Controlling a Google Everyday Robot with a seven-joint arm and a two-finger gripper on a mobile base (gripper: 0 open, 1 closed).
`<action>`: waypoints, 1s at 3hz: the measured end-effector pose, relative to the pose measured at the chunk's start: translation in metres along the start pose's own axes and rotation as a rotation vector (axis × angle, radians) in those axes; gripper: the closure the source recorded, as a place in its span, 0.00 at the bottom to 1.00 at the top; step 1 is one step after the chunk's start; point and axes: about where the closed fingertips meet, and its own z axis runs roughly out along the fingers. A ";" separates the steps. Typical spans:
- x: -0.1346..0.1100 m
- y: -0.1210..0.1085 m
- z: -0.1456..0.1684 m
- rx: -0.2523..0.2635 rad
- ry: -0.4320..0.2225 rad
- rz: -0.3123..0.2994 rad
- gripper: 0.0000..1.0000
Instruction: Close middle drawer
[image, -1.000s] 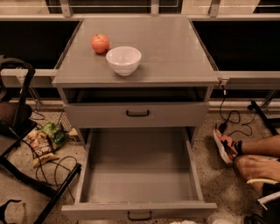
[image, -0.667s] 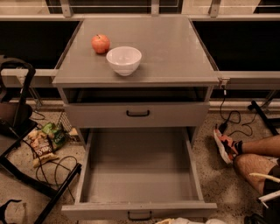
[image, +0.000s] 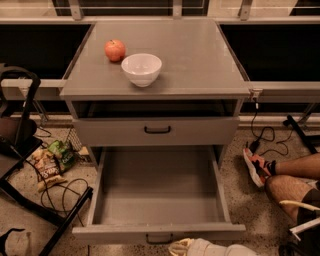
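Middle drawer (image: 160, 192) stands out past the bench (image: 200, 60) front edge; gripper (image: 197, 247) lies just before its front panel. Grip state cannot be told.

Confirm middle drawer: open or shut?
Open: the middle drawer is pulled well out, its bare tray fully exposed. The tool sits at the frame's bottom edge, just in front of the drawer's front panel.
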 end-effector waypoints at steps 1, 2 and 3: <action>-0.010 -0.014 0.006 0.047 0.014 -0.002 1.00; -0.018 -0.027 0.007 0.102 0.027 0.002 1.00; -0.038 -0.042 0.009 0.131 0.044 -0.025 1.00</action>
